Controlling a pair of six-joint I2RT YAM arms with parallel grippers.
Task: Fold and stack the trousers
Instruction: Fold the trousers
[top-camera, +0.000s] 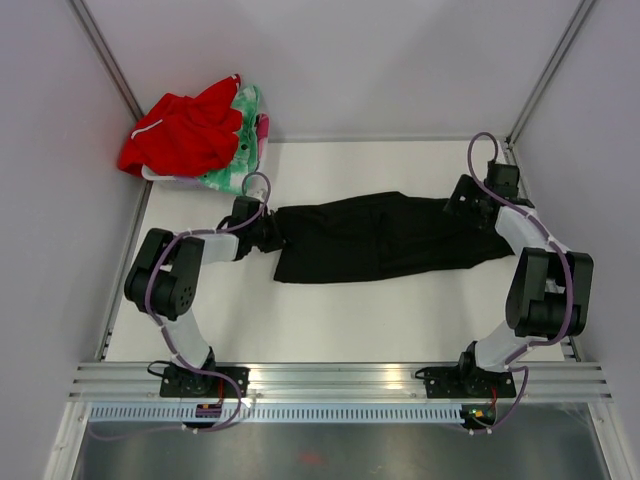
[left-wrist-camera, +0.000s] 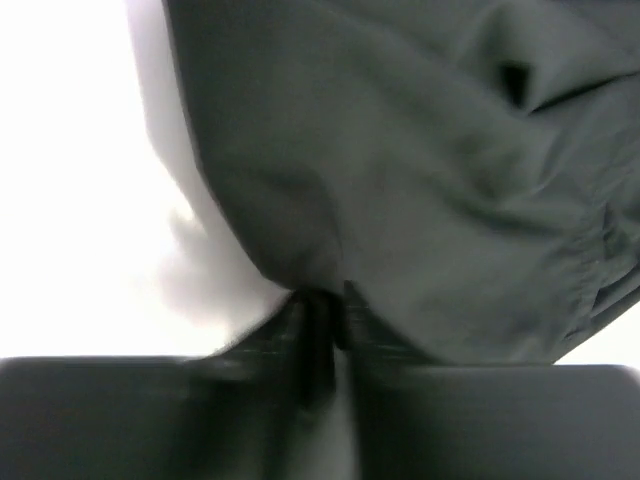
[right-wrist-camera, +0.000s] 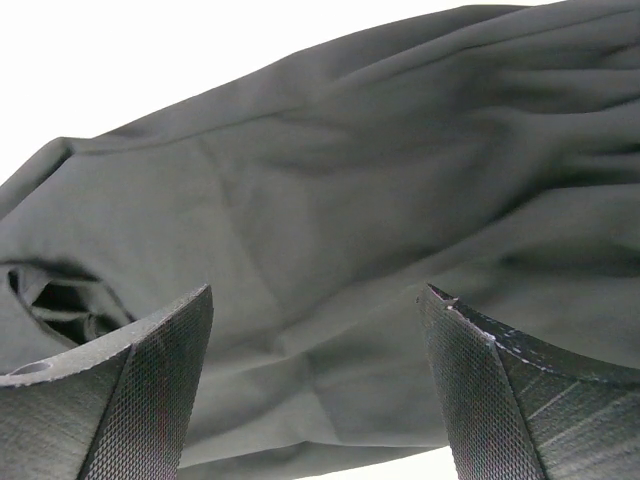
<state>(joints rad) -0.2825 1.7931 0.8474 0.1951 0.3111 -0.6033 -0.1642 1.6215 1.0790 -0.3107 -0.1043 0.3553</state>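
The black trousers lie lengthwise across the middle of the white table, folded into one long band. My left gripper is at their left end and is shut on an edge of the cloth; in the left wrist view the fabric bunches into the closed gripper. My right gripper is at the trousers' right end, open. In the right wrist view its gripper hangs just over the black cloth, which fills the gap between the jaws without being pinched.
A red garment with white trim and a green-and-pink patterned cloth are piled at the far left corner. Grey walls close in the table on three sides. A metal rail runs along the near edge.
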